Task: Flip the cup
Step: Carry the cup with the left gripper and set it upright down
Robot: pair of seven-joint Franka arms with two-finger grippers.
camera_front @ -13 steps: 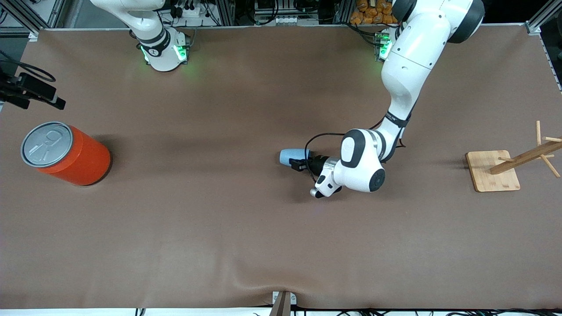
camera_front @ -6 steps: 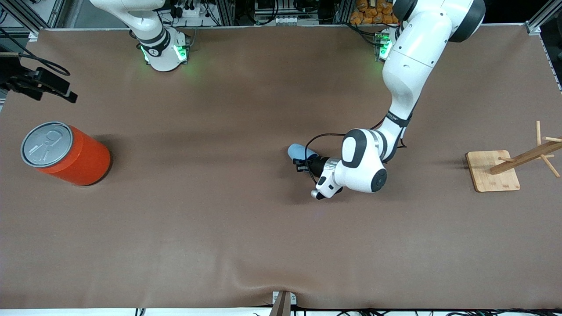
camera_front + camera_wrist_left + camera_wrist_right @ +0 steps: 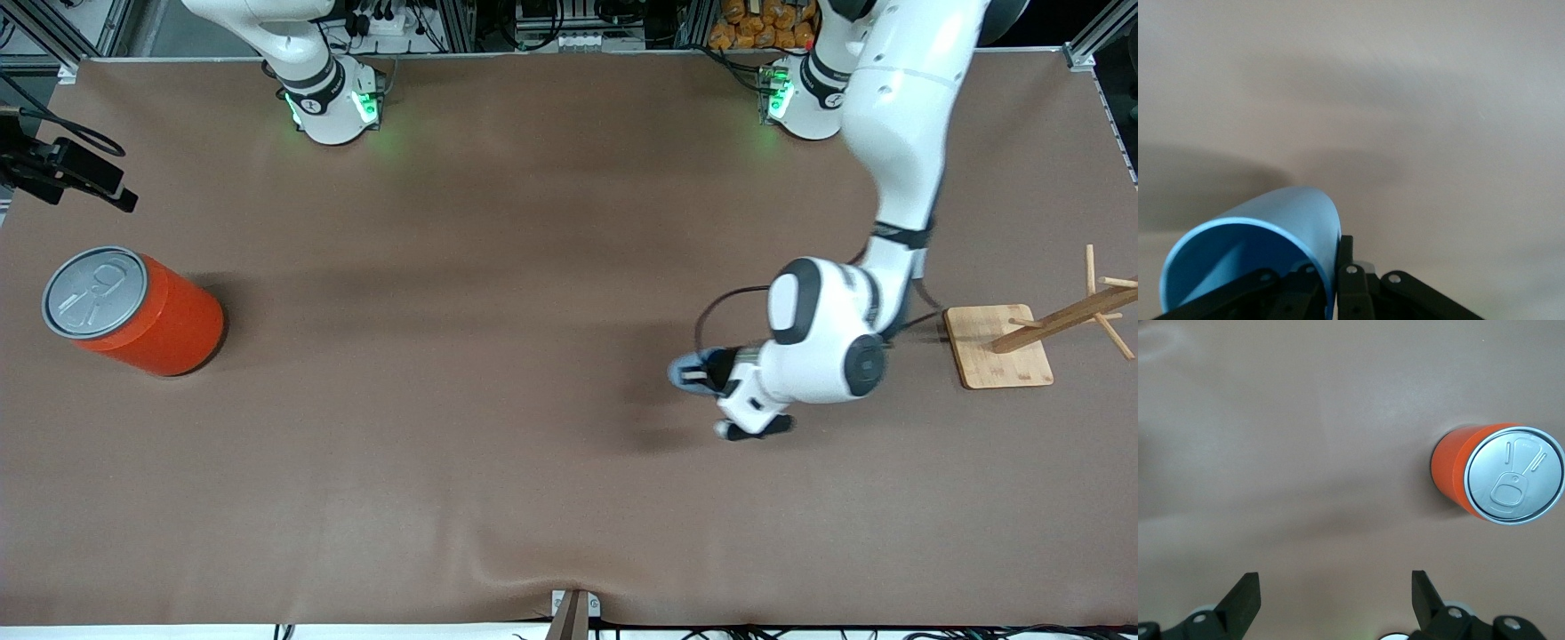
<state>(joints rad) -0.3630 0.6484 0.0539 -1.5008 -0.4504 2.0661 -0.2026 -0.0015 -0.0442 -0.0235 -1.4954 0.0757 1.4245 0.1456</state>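
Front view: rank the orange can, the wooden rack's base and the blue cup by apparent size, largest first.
1. Orange can, clearly largest.
2. Wooden rack's base.
3. Blue cup, smallest as seen; it is held off the table by the left gripper and partly hidden, so unsure.

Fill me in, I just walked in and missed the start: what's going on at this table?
The left arm has the small blue cup pinched by its wall in its pincer, one finger inside and one outside, and holds it up over the table toward the wooden rack. The right arm waits, its open pincer up high near the orange can, which stands upright at its end of the table.
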